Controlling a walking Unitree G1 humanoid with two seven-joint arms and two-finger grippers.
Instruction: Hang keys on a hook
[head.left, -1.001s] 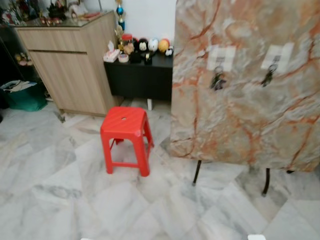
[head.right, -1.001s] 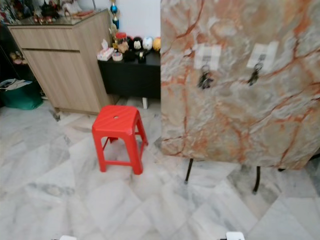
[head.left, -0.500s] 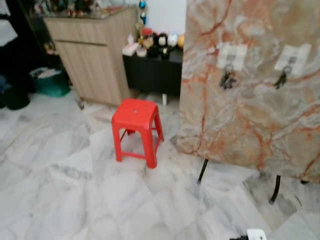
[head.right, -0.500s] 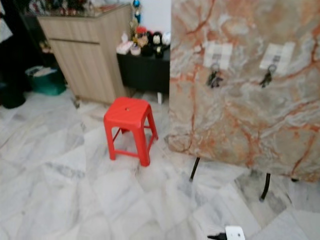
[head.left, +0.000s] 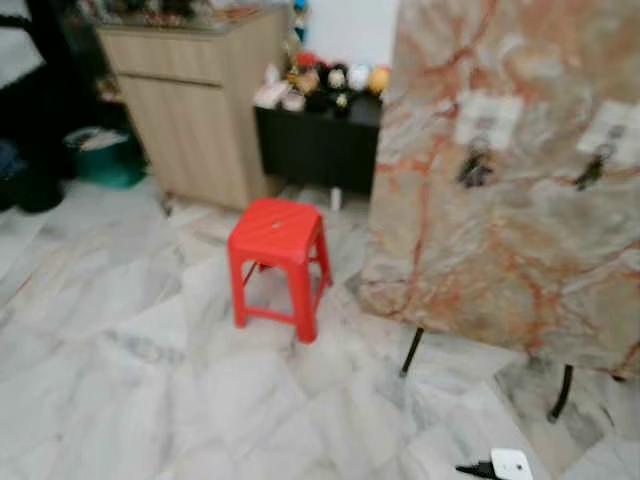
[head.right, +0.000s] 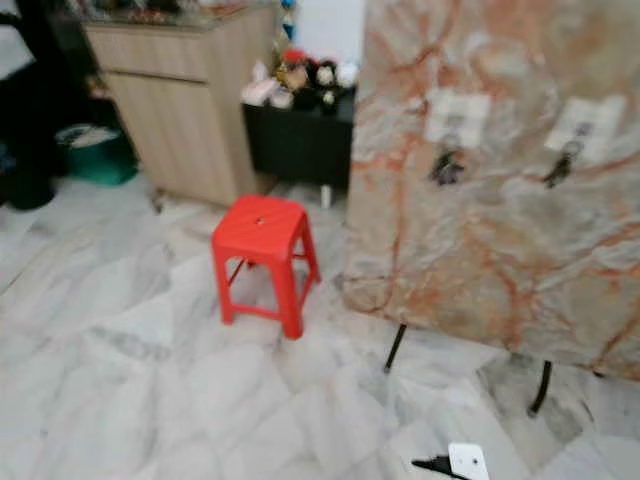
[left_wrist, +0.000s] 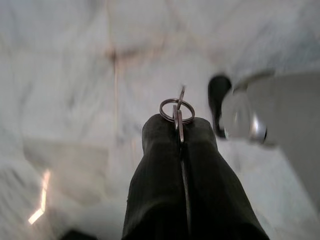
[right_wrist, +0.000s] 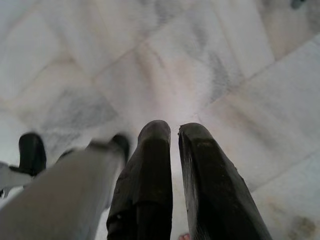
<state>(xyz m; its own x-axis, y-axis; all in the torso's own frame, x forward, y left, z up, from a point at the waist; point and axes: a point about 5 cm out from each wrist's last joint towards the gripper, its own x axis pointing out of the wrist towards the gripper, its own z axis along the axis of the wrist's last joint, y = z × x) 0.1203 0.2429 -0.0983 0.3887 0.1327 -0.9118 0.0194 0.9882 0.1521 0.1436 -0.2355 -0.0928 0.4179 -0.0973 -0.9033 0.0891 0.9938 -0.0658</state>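
- Carrying the keys pinched between the left gripper's closed fingers, ring poking past the tips, arm hanging low over the floor.
- Facing the marble board at two o'clock; both hooks are already holding bunches, so choosing a spot needs care.
- Right gripper is hanging idle, fingers slightly apart and holding nothing.

place: home | marble floor | wooden cabinet | red stool | trinkets
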